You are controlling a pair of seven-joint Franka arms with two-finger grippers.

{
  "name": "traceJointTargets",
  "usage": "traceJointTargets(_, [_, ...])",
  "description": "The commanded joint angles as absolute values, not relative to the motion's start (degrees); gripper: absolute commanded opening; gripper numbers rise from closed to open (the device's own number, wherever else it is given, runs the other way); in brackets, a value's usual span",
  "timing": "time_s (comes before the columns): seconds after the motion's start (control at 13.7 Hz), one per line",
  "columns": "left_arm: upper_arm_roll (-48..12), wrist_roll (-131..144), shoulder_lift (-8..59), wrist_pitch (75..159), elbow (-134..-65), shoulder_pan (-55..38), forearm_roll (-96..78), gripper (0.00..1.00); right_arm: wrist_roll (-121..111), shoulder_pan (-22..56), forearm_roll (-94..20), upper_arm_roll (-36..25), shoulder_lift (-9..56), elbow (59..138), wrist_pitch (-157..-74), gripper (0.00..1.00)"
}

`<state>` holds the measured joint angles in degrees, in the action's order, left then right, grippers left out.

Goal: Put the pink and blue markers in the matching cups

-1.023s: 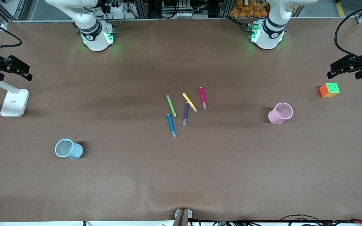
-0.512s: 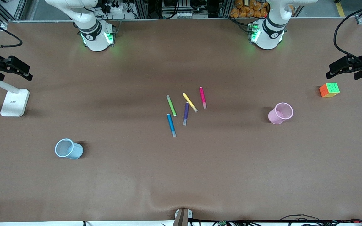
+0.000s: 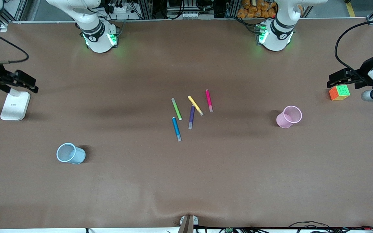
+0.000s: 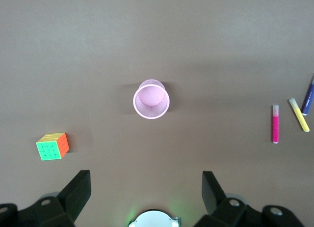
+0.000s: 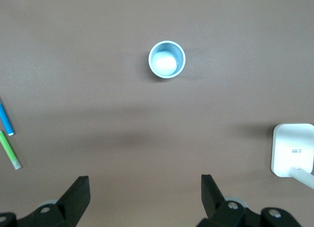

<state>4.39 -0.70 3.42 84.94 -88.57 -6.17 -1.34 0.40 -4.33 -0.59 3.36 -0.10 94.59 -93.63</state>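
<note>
Brown worktop (image 3: pixel 186 181), matte covering, slightly rippled at the edge nearest the front camera; metal framing, cables and orange packets show past the edge where the two arm bases stand, each base lit green. Centre of worktop: five markers lying flat, close together, none touching as far as can be seen. Pink marker (image 3: pixel 209 100), farthest toward the left arm's end of the cluster, grey tip toward the front camera. Yellow marker (image 3: pixel 195 105) just beside it, slanted. Purple marker (image 3: pixel 191 117) near the yellow one's lower tip. Green marker (image 3: pixel 176 109) toward the right arm's end of the cluster. Blue marker (image 3: pixel 176 128), nearest the front camera of the five, grey tip toward that camera. Pink cup (image 3: pixel 289 116), upright and empty, well apart from the markers toward the left arm's end. Blue cup (image 3: pixel 70 153), upright and empty, well apart toward the right arm's end and nearer the front camera than the pink cup. Puzzle cube (image 3: pixel 339 92), green and orange faces showing, near the left arm's end. White stand (image 3: pixel 15 105) with a flat base near the right arm's end; small grey lettering on the base, too small to read. Left gripper (image 3: pixel 340 77) up over the cube's end of the worktop, jaws wide, holding nothing. Right gripper (image 3: pixel 28 83) up over the white stand, jaws wide, holding nothing.
</note>
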Motion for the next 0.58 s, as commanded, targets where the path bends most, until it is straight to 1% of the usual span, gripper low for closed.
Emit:
traceJointTargets(0.0, [2.56, 1.83, 5.00, 84.20, -87.19, -7.55, -0.26, 1.00, 0.35, -4.48, 0.44, 3.34, 3.07, 94.22, -95.53, 1.00])
traceJointTargets(0.22, [2.29, 2.29, 6.76, 84.90, -87.19, -7.65, -1.14, 1.00, 0.61, -4.92, -0.26, 3.43, 6.58, 94.31, -97.64, 1.00])
traceJointTargets(0.51, [2.11, 2.90, 10.80, 86.21, -87.54, -9.92, -1.41, 1.00, 1.49, -1.15, -2.54, 3.69, 10.63, 94.31, -97.82, 1.00])
